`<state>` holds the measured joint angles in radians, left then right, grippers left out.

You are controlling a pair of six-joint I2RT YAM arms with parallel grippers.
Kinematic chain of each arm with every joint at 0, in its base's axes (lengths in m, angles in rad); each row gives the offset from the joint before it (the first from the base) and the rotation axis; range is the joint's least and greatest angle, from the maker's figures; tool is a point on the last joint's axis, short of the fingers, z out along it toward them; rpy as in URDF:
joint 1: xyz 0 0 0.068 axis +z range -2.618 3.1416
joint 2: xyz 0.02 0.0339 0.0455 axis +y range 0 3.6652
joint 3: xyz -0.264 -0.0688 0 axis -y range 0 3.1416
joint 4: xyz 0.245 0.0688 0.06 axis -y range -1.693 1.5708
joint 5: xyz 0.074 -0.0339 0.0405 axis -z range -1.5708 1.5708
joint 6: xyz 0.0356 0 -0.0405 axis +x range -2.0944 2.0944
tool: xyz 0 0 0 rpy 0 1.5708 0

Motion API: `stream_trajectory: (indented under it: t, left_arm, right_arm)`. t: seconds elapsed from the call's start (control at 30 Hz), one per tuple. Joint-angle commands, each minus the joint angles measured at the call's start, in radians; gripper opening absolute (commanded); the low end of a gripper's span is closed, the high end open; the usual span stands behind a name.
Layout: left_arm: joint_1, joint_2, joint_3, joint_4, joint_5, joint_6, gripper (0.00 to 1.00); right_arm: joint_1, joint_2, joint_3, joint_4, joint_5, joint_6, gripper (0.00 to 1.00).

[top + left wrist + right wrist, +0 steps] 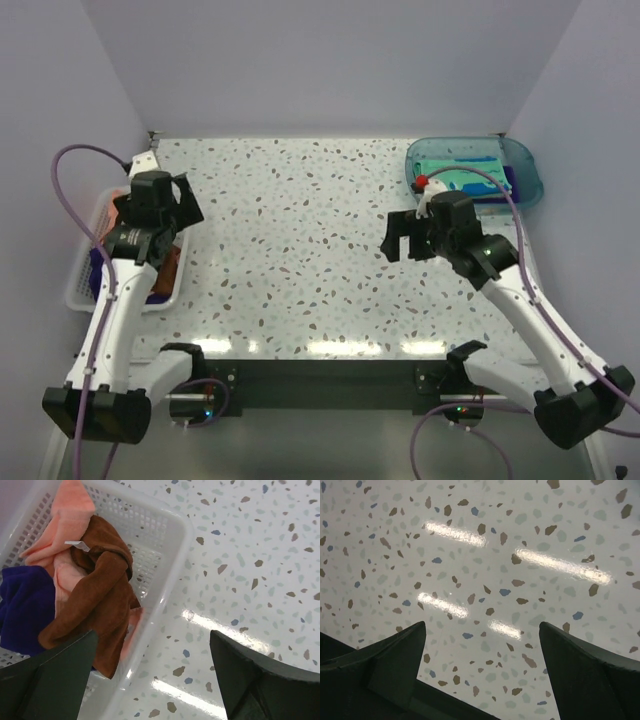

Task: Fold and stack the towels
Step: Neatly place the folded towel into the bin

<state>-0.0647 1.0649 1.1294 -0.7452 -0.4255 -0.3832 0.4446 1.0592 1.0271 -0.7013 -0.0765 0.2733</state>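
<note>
Left gripper (pixel 155 680): jaws spread wide, nothing between them. Hovers at rim of white basket (pixel 167 545).
Brown towel (pixel 105 595), pink towel (pixel 65 525) and purple towel (pixel 25 605) heaped unfolded in basket, beside one finger, outside jaw gap. Likely lining up for pick.
Right gripper (pixel 482 680): jaws wide, empty, bare table (pixel 485 555) beneath.
Blue tray (pixel 527 172) behind its wrist holds green-blue towel (pixel 460 176), presumably stacking spot.

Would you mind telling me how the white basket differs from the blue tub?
The white basket has perforated walls; the blue tub is smooth and translucent. The basket holds a crumpled brown towel, pink towel and purple towel; the tub holds a green-blue towel lying flat. Both are plastic containers holding towels.
</note>
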Motion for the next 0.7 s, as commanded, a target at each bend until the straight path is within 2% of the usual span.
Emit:
stream_trajectory:
  t: [0.0, 0.13, 0.27, 0.47, 0.67]
  left_arm:
    - [0.006, -0.112, -0.006, -0.036, 0.082, 0.015, 1.0]
    - [0.006, -0.309, -0.042, -0.033, 0.154, 0.046, 1.0]
    - [0.0, -0.443, -0.025, -0.077, 0.176, 0.061, 1.0]
    - [-0.026, -0.617, -0.033, -0.102, 0.169, 0.092, 1.0]
    - [-0.04, -0.81, -0.071, -0.077, 0.119, 0.115, 1.0]
  right_arm:
    - [0.0, -0.135, 0.027, -0.052, 0.165, 0.02, 0.99]
    - [0.0, -0.315, 0.048, -0.111, 0.395, 0.026, 0.99]
    - [0.0, -0.436, 0.062, -0.13, 0.53, 0.029, 0.99]
    - [0.0, -0.582, 0.008, -0.08, 0.638, -0.003, 0.99]
    - [0.0, -0.696, -0.065, 0.003, 0.655, -0.048, 0.99]
